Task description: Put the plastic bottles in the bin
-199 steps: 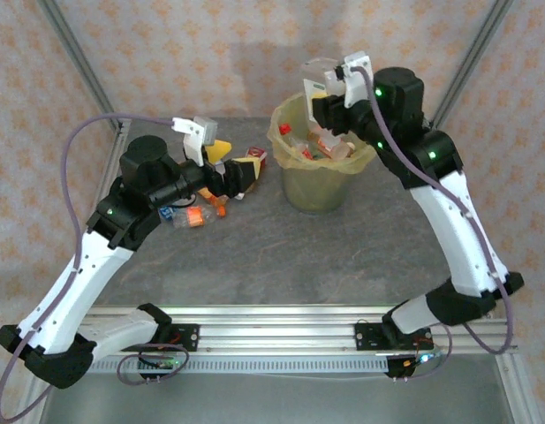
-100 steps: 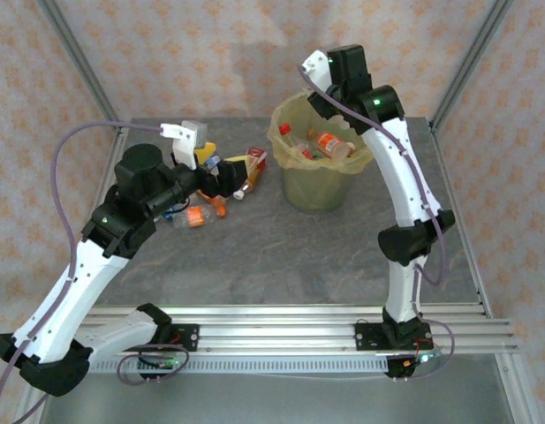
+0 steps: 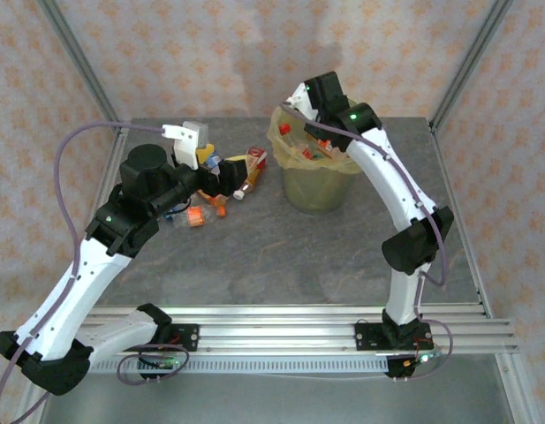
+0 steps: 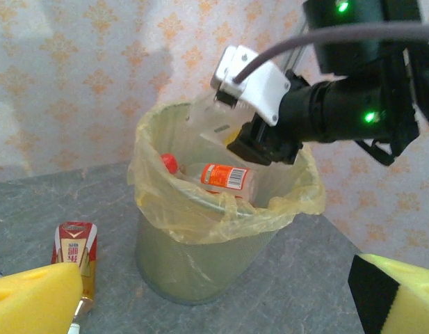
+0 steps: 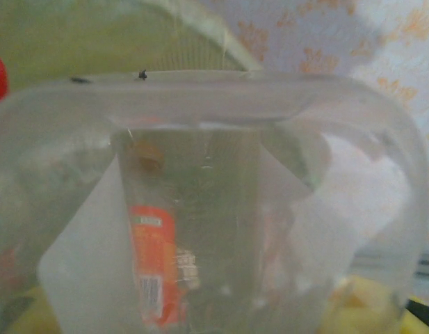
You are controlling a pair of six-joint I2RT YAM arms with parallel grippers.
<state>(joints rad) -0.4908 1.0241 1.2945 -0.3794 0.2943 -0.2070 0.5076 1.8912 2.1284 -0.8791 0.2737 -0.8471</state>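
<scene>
— Where is the right gripper [image 4: 245, 139]?
— Over the far rim of the bin [image 4: 193, 257]. Its jaws are drawn in narrow on a clear bottle [image 4: 206, 117], which sticks out past the fingertips and hangs above the bin's mouth.

— And inside the bin?
— An orange-labelled bottle [image 4: 225, 178] lies on top of the load, just below that gripper. A red cap [image 4: 170, 163] is at its left.

— The left gripper [image 3: 228, 170]?
— Left of the bin, spread wide, with nothing between its yellow pads [image 4: 33, 292]. It is by the loose bottles [image 3: 198, 217] that lie on the table [image 3: 281, 256] on that side of the bin.

— What does each camera give?
— The overhead view lays out those loose bottles. The left wrist view gives the clear bottle at the rim from the side, and a red-labelled bottle [image 4: 76, 252] lying near the bin's foot, to its left. The right wrist view has blurred clear plastic close against the lens, with an orange label [image 5: 153, 268] showing through it.
</scene>
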